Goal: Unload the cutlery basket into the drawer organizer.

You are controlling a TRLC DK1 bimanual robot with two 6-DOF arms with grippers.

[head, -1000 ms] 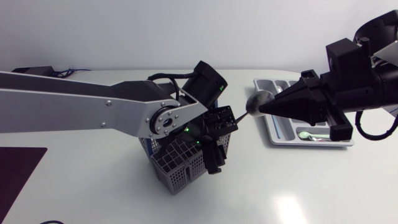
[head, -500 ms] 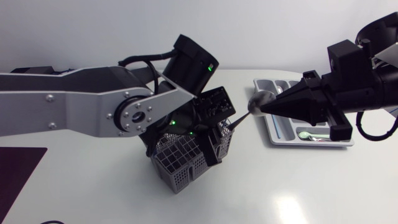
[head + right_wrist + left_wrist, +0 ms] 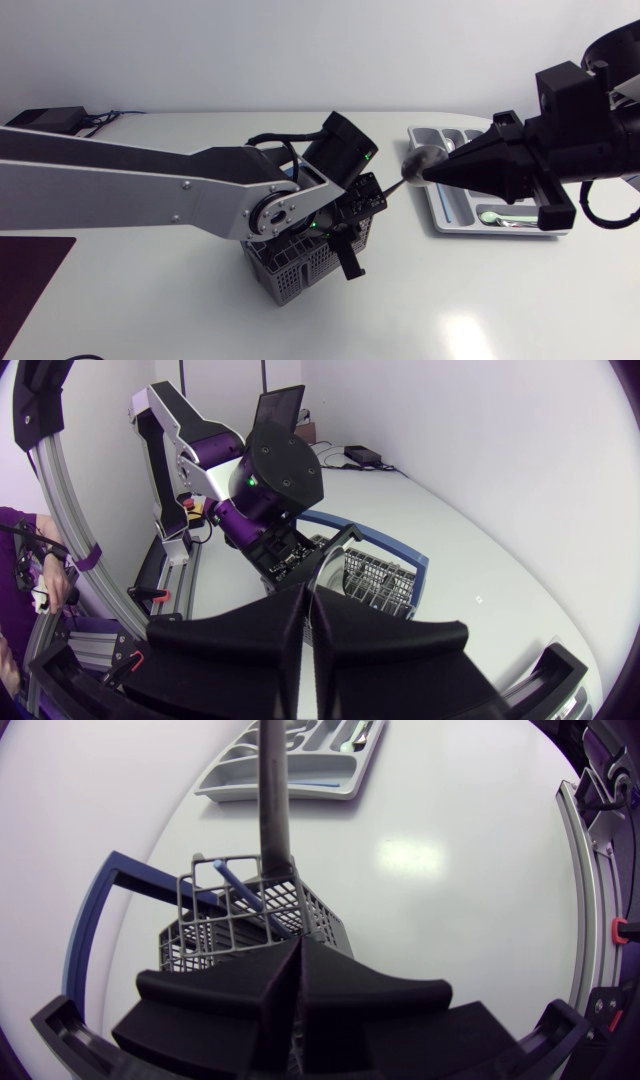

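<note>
A grey wire cutlery basket (image 3: 295,272) with a blue handle stands mid-table. My left gripper (image 3: 348,252) is over its right side, and in the left wrist view this gripper (image 3: 300,955) has its fingers pressed together on the basket's (image 3: 250,920) near rim. A grey spoon (image 3: 419,158) slants in the air above the basket, its dark handle (image 3: 272,810) rising ahead of the left gripper. My right gripper (image 3: 424,173) is shut on the spoon at its bowl end. A blue utensil (image 3: 235,885) lies in the basket. The grey drawer organizer (image 3: 445,215) sits at the right.
The organizer holds a green-and-white piece (image 3: 495,215) and a blue one (image 3: 452,207). A black box with cables (image 3: 50,117) is at the back left. A dark purple mat (image 3: 30,280) lies at the front left.
My left gripper has shut, from wide open, and its wrist has swung and settled lower over the basket's right side. The right gripper and spoon have hardly moved.
</note>
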